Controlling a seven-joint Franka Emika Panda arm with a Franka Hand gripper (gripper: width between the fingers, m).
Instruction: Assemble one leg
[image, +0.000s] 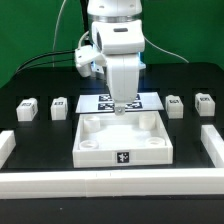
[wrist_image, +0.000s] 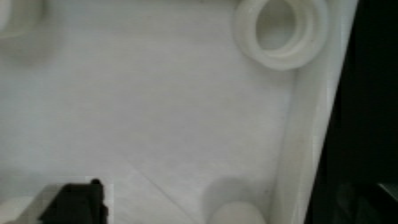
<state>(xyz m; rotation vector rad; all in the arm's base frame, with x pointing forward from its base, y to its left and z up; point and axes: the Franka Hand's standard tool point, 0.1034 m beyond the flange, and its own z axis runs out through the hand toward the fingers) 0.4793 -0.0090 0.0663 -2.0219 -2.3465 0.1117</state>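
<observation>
Four legs, small white blocks with marker tags, stand on the black table: two on the exterior view's left (image: 27, 107) (image: 60, 106) and two on its right (image: 174, 104) (image: 205, 102). My gripper (image: 118, 108) hangs over the far edge of the large flat white panel (image: 122, 138), away from all the legs. In the wrist view the panel's surface (wrist_image: 143, 110) fills most of the picture, with round corner bosses (wrist_image: 276, 35). One black fingertip (wrist_image: 75, 200) shows at the lower left. The gripper (wrist_image: 222, 205) is open and holds nothing.
The marker board (image: 140, 99) lies behind the panel, under the arm. Long white border bars lie on the exterior view's left (image: 5, 146), right (image: 212, 142) and along the front (image: 110, 186).
</observation>
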